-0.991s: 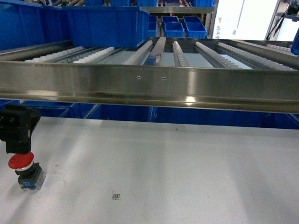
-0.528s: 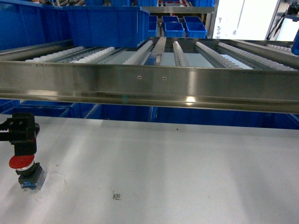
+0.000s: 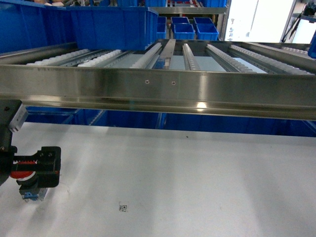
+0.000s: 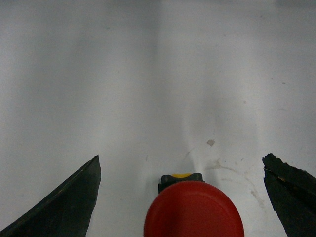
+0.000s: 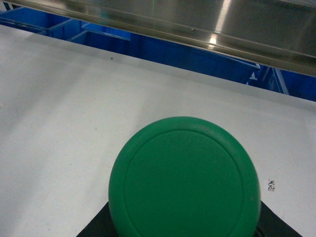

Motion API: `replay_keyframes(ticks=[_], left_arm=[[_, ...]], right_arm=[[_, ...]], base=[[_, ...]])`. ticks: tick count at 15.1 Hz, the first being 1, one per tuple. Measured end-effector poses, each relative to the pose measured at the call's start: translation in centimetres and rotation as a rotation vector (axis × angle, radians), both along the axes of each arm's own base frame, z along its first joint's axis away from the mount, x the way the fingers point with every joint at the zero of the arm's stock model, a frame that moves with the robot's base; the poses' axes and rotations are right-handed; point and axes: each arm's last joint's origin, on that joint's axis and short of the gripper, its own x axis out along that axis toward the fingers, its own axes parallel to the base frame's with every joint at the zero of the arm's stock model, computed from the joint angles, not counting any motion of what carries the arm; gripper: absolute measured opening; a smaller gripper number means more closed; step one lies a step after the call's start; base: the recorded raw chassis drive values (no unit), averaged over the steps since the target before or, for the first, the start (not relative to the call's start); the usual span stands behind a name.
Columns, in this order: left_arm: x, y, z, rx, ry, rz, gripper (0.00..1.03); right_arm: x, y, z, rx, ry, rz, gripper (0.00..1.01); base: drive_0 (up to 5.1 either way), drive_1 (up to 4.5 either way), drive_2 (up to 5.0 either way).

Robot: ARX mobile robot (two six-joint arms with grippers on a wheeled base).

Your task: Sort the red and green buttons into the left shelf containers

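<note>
The left gripper [image 4: 182, 197] has its jaws spread wide: in the left wrist view the two dark fingers [image 4: 64, 207] sit at the lower left and lower right of the frame with white table showing between them and the red button [image 4: 194, 210], whose round cap fills the lower centre. Neither finger touches the cap there. A black collar with a sliver of yellow shows just above the cap. In the head view the same gripper [image 3: 37, 165] sits at the lower left of the frame, low over the red button [image 3: 20, 174], which stands upright on the white table [image 3: 197, 173] with its blue-and-clear base below the cap.

The right gripper does not appear in the head view. In the right wrist view a green button [image 5: 185, 180] fills the lower centre of the frame, its round cap facing the camera, with dark shapes at its lower edges; whether the right jaws are clenched on it I cannot tell.

Across the middle of the head view runs a steel shelf rail [image 3: 158, 91] with roller tracks behind it. A large blue bin [image 3: 98, 24] sits at the upper left on those rollers, and small blue trays [image 3: 192, 28] lie farther back at the upper centre.
</note>
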Motion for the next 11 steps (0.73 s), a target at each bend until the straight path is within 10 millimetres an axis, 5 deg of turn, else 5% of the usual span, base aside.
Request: replay_keyframes(ticks=[7, 8, 9, 10, 11], left_arm=[[0.7, 1.0, -1.7, -0.044, 0.027, 0.051, 0.98], [0.8, 0.7, -2.0, -0.069, 0.036, 0.036, 0.77], [0.7, -0.1, -2.3, -0.089, 0.059, 0.038, 0.47], [0.7, -0.5, -2.3, -0.093, 0.060, 0.049, 0.30], [0.4, -0.3, -1.6, -0.098, 0.015, 0.049, 0.30]], right_arm=[[0.0, 0.0, 0.0, 0.000, 0.000, 0.000, 0.34], [0.0, 0.0, 0.0, 0.000, 0.000, 0.000, 0.34], [0.0, 0.0, 0.0, 0.000, 0.000, 0.000, 0.34], [0.0, 0.0, 0.0, 0.000, 0.000, 0.000, 0.34], [0.0, 0.0, 0.0, 0.000, 0.000, 0.000, 0.34]], base=[[0.0, 0.00, 0.0], [0.0, 0.00, 0.0], [0.0, 0.00, 0.0], [0.0, 0.00, 0.0], [0.0, 0.00, 0.0]])
